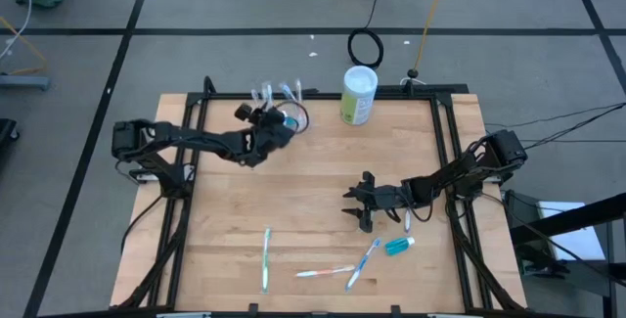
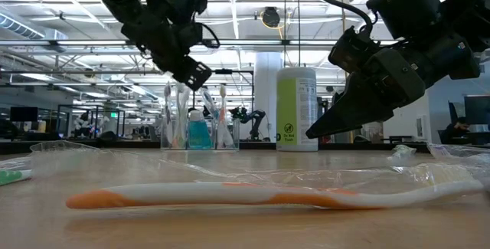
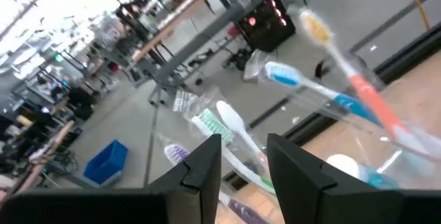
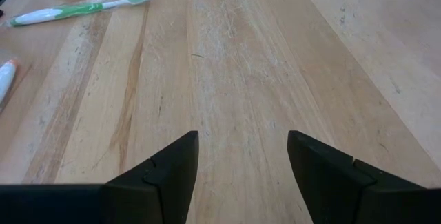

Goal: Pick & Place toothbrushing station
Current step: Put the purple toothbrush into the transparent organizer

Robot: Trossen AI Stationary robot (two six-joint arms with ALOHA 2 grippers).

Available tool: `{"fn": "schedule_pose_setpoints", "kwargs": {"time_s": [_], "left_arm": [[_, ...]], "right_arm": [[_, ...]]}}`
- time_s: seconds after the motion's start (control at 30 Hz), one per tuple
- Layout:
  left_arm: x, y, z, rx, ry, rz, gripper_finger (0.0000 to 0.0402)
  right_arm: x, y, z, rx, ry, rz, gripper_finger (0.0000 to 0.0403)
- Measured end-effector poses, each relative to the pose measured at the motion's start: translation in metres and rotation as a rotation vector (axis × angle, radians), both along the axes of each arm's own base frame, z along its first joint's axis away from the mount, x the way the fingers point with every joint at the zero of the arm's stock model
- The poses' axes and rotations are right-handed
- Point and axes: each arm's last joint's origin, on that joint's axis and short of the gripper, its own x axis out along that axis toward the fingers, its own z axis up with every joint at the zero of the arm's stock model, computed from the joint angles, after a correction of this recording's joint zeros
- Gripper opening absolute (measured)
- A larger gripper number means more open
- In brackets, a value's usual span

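Your clear holder [image 1: 284, 106] stands at the far edge of the table [image 1: 293, 201], left of the white-and-green canister [image 1: 358, 95], and it carries several upright toothbrushes [image 2: 181, 103] plus a small blue bottle. Your left gripper [image 1: 277, 134] hangs just on the near side of that holder; its jaws are a narrow gap apart with nothing between them, and the brush heads sit just beyond the tips. Your right gripper [image 1: 360, 204] hovers over the table's middle right, jaws spread wide and empty above bare wood. On the near part of the table lie a green toothbrush [image 1: 265, 259], an orange one [image 1: 323, 272], a blue one [image 1: 363, 262] and a small teal bottle.
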Motion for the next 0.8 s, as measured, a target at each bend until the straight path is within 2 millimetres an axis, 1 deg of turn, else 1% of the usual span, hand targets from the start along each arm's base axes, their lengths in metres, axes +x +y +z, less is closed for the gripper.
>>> {"fn": "schedule_pose_setpoints", "kwargs": {"time_s": [0.1,0.2,0.3,0.43,0.57,0.63,0.7,0.8], "left_arm": [[0.004,-0.018,0.000,0.013,0.001,-0.043,0.0124],[0.008,-0.039,0.000,-0.013,-0.058,-0.118,0.0124],[0.012,-0.059,-0.003,-0.115,-0.133,-0.249,0.0124],[0.016,-0.081,-0.008,-0.317,-0.219,-0.432,0.0124],[0.019,-0.096,-0.011,-0.524,-0.258,-0.606,0.0124],[0.020,-0.103,-0.010,-0.594,-0.282,-0.662,0.0124],[0.021,-0.108,-0.011,-0.625,-0.288,-0.695,0.0124],[0.022,-0.113,-0.011,-0.625,-0.285,-0.723,0.0124]], "right_arm": [[0.000,0.000,0.000,0.000,0.000,0.000,0.0215],[0.000,0.000,0.000,0.000,0.000,0.000,0.0215],[0.000,0.000,0.000,0.000,0.000,0.000,0.0215],[0.000,0.000,0.000,0.000,0.000,0.000,0.0215],[0.000,0.000,0.000,-0.001,0.000,0.000,0.0215],[0.000,0.000,0.000,0.000,0.000,0.000,0.0215],[0.000,0.000,0.000,0.000,0.000,0.000,0.0215],[0.000,0.000,0.000,-0.001,0.000,0.000,0.0215]]}}
